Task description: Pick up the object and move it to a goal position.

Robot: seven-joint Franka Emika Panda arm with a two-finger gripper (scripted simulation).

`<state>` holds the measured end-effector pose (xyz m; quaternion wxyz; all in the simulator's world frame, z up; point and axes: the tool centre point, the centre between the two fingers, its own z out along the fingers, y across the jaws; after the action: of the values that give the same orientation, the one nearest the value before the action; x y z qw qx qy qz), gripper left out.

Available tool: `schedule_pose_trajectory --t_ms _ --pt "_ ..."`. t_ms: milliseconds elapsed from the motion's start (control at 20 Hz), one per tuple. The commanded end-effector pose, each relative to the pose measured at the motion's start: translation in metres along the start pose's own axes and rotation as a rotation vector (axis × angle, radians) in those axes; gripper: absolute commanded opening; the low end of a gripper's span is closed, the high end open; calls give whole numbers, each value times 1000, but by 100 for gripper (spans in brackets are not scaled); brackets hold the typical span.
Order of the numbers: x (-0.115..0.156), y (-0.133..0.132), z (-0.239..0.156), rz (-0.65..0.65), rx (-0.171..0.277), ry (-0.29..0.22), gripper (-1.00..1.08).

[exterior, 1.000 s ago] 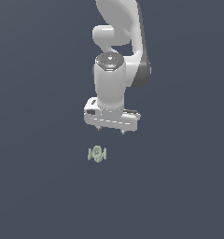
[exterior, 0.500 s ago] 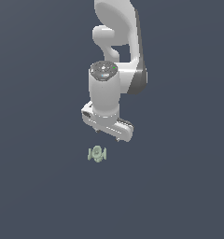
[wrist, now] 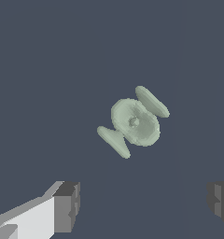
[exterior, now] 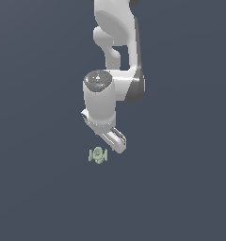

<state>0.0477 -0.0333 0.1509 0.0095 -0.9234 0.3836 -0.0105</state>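
Observation:
The object (exterior: 98, 155) is a tiny pale grey-green piece with a rounded middle and a small flange on each side, lying on the dark floor. In the wrist view the object (wrist: 134, 122) sits beyond the fingertips, not between them. My gripper (exterior: 110, 141) hangs just above it and slightly toward the exterior view's right, its hand turned at a slant. The gripper (wrist: 144, 203) is open, with a wide gap between its two dark pads (wrist: 67, 205) and nothing held.
The dark grey floor (exterior: 39, 188) surrounds the object on all sides. The white arm (exterior: 116, 37) rises above the hand.
The hand has rotated about its vertical axis and come lower, closer to the object. The object has not moved.

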Motion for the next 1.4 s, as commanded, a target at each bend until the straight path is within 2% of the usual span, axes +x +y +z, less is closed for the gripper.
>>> schedule_pose_trajectory --t_ms 0,850,1350 --pt "5 1 4 77 -2 -2 100" --pt "33 5 30 571 -21 -6 100" --pt "42 6 38 733 -28 -3 100"
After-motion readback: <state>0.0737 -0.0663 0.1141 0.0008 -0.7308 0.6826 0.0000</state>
